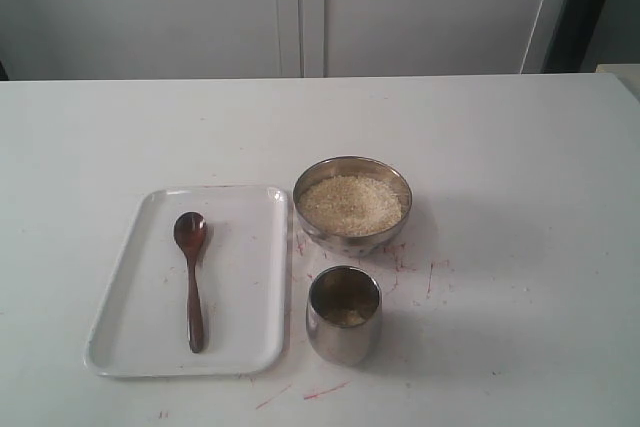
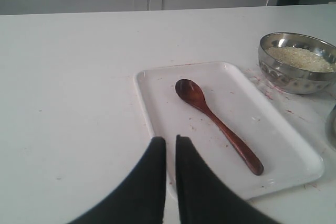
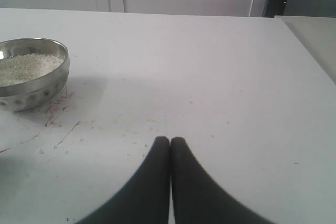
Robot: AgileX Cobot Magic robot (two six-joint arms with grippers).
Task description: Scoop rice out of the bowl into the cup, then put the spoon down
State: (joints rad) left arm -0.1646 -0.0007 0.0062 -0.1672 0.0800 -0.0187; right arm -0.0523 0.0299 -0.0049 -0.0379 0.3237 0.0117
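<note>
The dark wooden spoon (image 1: 190, 277) (image 2: 218, 124) lies flat on a white tray (image 1: 250, 347) (image 2: 283, 150), its oval bowl pointing away. To the tray's right stands the steel bowl (image 1: 350, 242) (image 2: 294, 77) (image 3: 37, 85), filled with rice (image 1: 350, 204) (image 2: 299, 57) (image 3: 26, 67). In front of the bowl stands the steel cup (image 1: 343, 337), with a little rice (image 1: 347, 315) at its bottom. My left gripper (image 2: 170, 139) hovers over the tray's near corner, shut to a narrow slit and holding nothing. My right gripper (image 3: 169, 140) is shut and empty over bare table right of the bowl. Neither gripper shows in the exterior view.
The white table (image 1: 520, 197) carries faint red scratch marks (image 1: 410, 262) around the bowl and cup. White cabinet doors (image 1: 300, 7) stand behind the table's far edge. A dark gap (image 1: 580, 7) shows at the back right.
</note>
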